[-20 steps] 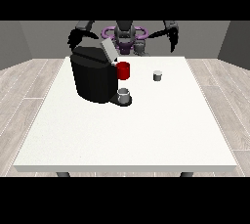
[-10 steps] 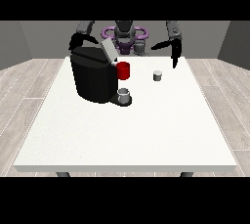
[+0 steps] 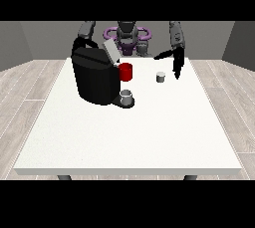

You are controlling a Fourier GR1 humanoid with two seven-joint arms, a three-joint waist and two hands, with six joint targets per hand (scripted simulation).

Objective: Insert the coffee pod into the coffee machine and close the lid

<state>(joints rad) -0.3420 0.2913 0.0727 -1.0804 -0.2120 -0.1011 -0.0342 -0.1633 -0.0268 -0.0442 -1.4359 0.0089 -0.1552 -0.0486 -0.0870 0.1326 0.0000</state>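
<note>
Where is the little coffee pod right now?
The coffee pod stands on the white table, right of the coffee machine and beside the hand at the view's right.

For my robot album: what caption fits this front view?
Robot's hand hangs open beside the coffee pod; coffee machine lid up.

The hand at the view's left is hidden behind the machine [image 3: 94,77]. Beside the hand at the view's right [image 3: 177,65], the pod [image 3: 160,76] is too small to show detail.
</note>
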